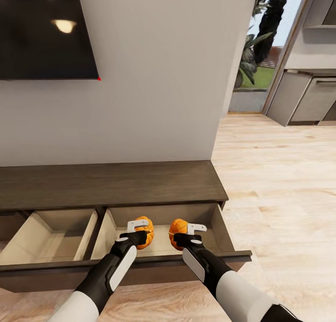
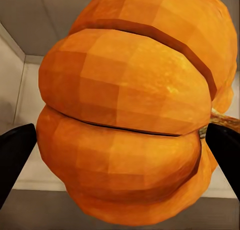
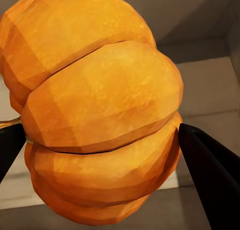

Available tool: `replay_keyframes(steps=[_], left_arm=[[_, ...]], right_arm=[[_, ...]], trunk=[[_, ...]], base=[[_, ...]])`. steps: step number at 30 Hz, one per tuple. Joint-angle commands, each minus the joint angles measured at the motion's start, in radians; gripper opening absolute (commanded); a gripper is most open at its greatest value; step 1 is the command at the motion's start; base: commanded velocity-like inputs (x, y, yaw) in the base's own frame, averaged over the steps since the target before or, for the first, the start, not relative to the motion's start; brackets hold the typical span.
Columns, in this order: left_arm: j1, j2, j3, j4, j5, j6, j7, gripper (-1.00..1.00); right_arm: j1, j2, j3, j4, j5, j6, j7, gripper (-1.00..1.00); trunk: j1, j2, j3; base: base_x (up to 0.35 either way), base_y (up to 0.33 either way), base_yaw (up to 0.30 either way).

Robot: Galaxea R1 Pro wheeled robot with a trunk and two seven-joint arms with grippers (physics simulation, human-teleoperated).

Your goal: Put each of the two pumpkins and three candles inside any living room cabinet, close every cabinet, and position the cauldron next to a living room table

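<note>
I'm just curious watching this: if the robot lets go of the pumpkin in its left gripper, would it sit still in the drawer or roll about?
The pumpkin looks round and ribbed, so it may rock or roll a little. The open drawer's walls should likely contain it. It appears rigid between the left gripper's fingers, showing no denting.

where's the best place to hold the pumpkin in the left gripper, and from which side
Across its ribbed middle, as the left gripper holds it now: one finger on each flank of the pumpkin, the widest and firmest span. Coming from above and the front suits the open drawer, whose walls block the sides.
</note>
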Motion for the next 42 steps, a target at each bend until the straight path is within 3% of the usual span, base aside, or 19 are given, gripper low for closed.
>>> replay_keyframes(steps=[1,10,13,18,28,42], left_arm=[[-0.001,0.0,-0.003,-0.001,0.009,0.002,0.01,-1.0],[-0.001,-0.008,-0.003,-0.001,0.011,0.001,0.014,-1.0],[-0.001,-0.014,-0.003,-0.001,0.011,0.0,0.045,-1.0],[-0.001,-0.017,-0.003,0.0,0.01,0.0,0.096,-1.0],[-0.001,-0.018,-0.003,0.0,0.011,0.0,0.1,-1.0],[-0.001,-0.019,-0.019,0.001,0.014,0.0,0.1,-1.0]], right_arm=[[-0.001,0.0,0.004,-0.001,-0.001,0.005,-0.007,-1.0],[-0.001,0.0,0.004,0.0,-0.005,0.004,-0.008,-1.0],[-0.001,0.0,0.003,0.0,-0.006,0.003,-0.009,-1.0],[-0.001,0.0,-0.001,0.0,-0.007,0.002,-0.01,-1.0],[-0.001,-0.001,-0.004,0.002,-0.009,-0.043,-0.012,-1.0],[-0.001,-0.001,-0.004,0.002,-0.009,-0.046,-0.012,-1.0]], trunk=[[0.004,-0.007,-0.004],[0.023,-0.042,-0.02],[0.034,-0.063,-0.029],[0.034,-0.063,-0.029],[0.034,-0.063,-0.029],[0.034,-0.063,-0.029]], base=[[0.0,0.0,0.0],[0.0,0.0,0.0],[0.0,0.0,0.0],[0.0,0.0,0.0],[0.0,0.0,0.0],[0.08,0.0,0.0]])
